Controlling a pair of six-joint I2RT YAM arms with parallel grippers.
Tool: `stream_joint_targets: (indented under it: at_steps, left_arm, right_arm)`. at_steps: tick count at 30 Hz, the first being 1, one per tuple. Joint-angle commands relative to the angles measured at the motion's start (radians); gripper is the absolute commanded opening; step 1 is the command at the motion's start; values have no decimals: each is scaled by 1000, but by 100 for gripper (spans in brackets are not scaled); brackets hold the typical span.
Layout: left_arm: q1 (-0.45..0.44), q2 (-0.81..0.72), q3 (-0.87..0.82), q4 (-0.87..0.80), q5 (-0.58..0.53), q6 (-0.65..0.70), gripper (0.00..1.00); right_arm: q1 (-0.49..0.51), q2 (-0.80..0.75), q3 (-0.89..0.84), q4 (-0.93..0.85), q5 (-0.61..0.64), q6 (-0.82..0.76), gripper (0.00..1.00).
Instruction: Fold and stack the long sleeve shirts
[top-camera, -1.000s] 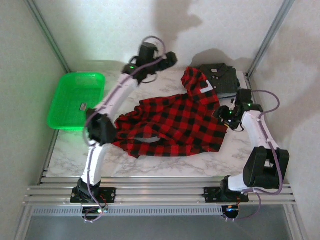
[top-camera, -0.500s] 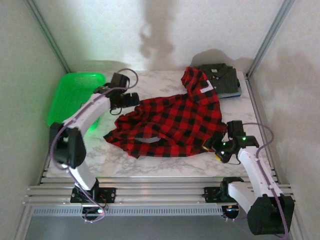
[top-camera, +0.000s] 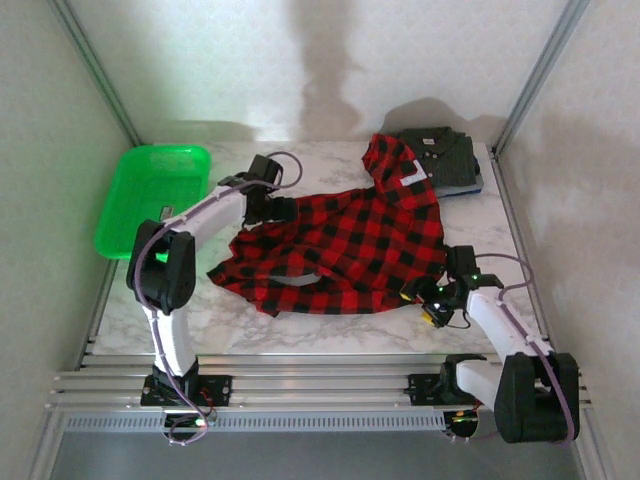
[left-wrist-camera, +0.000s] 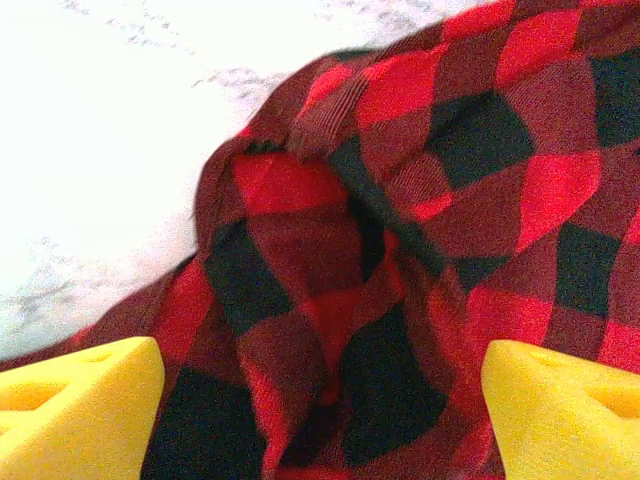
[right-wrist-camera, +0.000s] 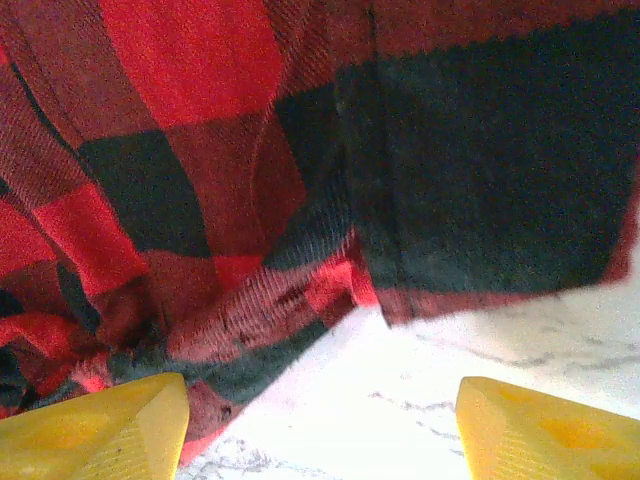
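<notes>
Plaid shirt (top-camera: 340, 245): lay spread but rumpled mid table (top-camera: 200, 322), grey shirt (top-camera: 440, 155) folded at far-right corner, prob. as stack base; L gripper (top-camera: 277, 208) at far-left edge, R gripper (top-camera: 425, 300) at near-right hem corner, both spread wide, nothing held, seemingly poised to pinch for fold.
</notes>
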Motion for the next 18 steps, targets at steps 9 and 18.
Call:
stream_joint_targets:
  at_steps: [9,18]
  left_arm:
    - [13,208,136,34,72,38,29]
    - [159,266,332,51,67,-45,7]
  right_arm:
    - [7,218,97,123,69,12,59]
    - [-21,342,266,-19,357,-26,7]
